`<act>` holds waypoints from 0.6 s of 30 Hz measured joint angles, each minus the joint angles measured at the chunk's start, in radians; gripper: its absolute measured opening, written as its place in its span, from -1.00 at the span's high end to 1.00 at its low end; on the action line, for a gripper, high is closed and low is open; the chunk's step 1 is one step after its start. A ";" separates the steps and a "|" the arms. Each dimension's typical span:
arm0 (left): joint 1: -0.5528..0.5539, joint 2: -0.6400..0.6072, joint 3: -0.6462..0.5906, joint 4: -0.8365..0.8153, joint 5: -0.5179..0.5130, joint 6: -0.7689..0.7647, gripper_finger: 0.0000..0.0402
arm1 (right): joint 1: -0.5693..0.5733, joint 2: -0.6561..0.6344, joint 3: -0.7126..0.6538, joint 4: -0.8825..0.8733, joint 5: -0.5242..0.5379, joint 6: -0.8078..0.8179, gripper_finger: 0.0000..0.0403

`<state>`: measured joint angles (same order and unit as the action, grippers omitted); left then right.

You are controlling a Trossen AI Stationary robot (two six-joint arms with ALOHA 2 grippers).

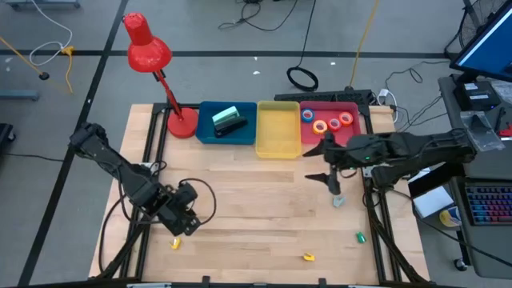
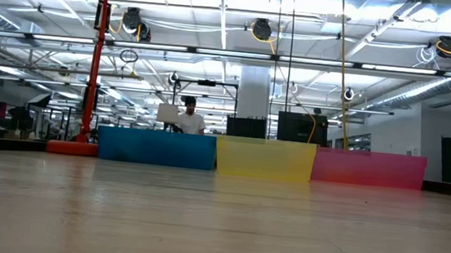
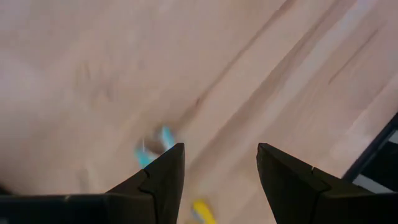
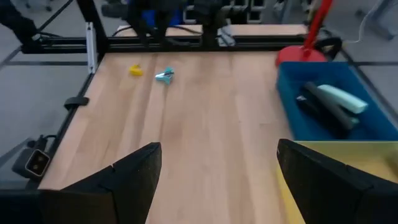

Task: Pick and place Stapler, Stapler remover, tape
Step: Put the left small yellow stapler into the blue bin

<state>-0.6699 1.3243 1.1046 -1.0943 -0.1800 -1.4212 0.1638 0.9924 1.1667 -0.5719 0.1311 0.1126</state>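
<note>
My left gripper hangs open over the near left part of the table. A small cyan staple remover lies on the wood just beside one fingertip, and a yellow one lies close by. My right gripper is open and empty over the table, in front of the red bin. That bin holds several tape rolls. Two staplers, one mint and one black, lie in the blue bin. The yellow bin sits between them.
More small removers lie on the table: grey, green and yellow. A red desk lamp stands at the far left corner. The low view shows the three bins in a row along the far edge.
</note>
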 joint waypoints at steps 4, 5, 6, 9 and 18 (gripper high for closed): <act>-0.067 0.000 -0.044 0.001 0.078 -0.157 0.00 | 0.008 -0.070 0.000 -0.014 0.029 -0.001 -0.53; -0.082 0.000 -0.052 0.001 0.087 -0.200 0.00 | 0.008 -0.086 0.000 -0.017 0.029 -0.001 -0.53; -0.097 0.000 -0.059 0.001 0.091 -0.247 0.00 | 0.008 -0.102 0.000 -0.018 0.029 -0.001 -0.53; -0.143 0.000 -0.078 0.001 0.116 -0.379 0.00 | 0.008 -0.145 -0.009 -0.032 0.027 -0.001 -0.53; -0.244 0.000 -0.125 0.125 0.215 -0.724 0.00 | 0.008 -0.319 -0.242 0.143 0.026 0.034 -0.53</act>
<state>-0.9135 1.3243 0.9798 -0.9697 0.0352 -2.1453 0.1722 0.6739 0.9247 -0.4289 0.1573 0.1470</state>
